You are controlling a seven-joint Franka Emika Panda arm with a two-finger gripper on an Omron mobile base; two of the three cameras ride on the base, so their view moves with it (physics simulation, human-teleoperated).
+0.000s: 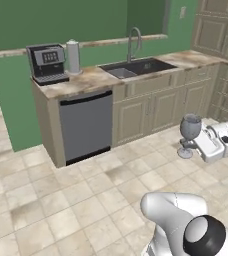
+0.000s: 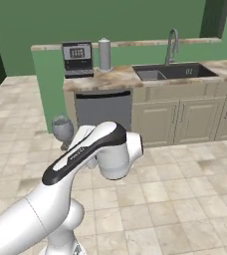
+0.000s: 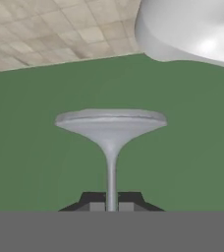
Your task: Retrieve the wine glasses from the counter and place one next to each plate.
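Counter (image 1: pixel 93 77) comes first, since it is the biggest thing before us: its mottled stone top runs across the upper half of the left base view, carrying a coffee machine (image 1: pixel 48 63) at about ten o'clock from the picture's middle, a pale canister (image 1: pixel 73 57) just beside it, and a sink (image 1: pixel 136 67) with a tall tap at about one o'clock. Below it the tiled floor (image 1: pixel 61 200) lies between us and the cabinets. Well apart from that worktop, out over the floor at about three o'clock in the same view, we carry one wine glass (image 1: pixel 190 131), upright, bowl at twelve o'clock and foot at six. Our gripper (image 1: pixel 196 145) is pressed together on its thin stem; the hand view shows the two dark tips on either side of the stem with the round foot beyond. We see no plate yet, so we judge that the glass must stay upright while we go looking for one.
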